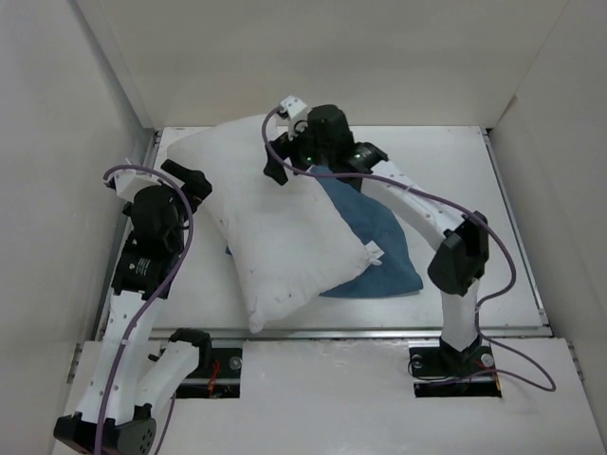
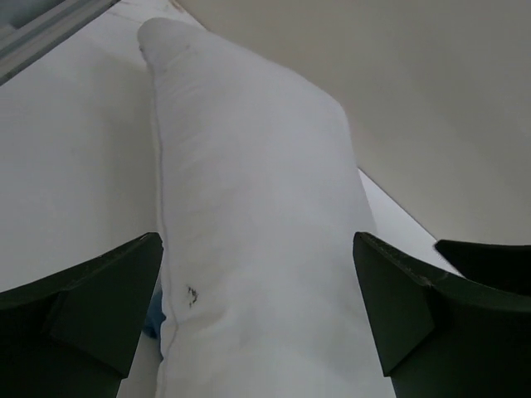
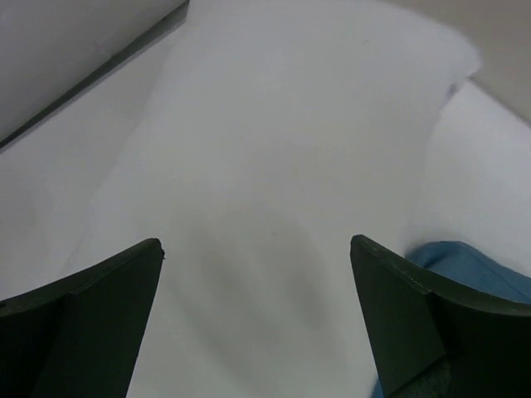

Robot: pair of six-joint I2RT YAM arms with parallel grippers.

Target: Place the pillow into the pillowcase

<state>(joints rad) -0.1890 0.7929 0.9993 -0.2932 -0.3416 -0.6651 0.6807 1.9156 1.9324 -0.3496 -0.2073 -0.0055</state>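
Observation:
The plump white pillow lies diagonally across the middle of the table, its small tag at the right corner. It covers the left part of the blue pillowcase, which lies flat to its right. My left gripper is open at the pillow's left edge; in the left wrist view the pillow fills the space between the jaws, with a bit of blue underneath. My right gripper is open over the pillow's far side, and the right wrist view shows white pillow below and pillowcase at right.
White walls close in the table on the left, back and right. A metal rail runs along the table's near edge, with the arm bases just below it. Purple cables loop off both arms.

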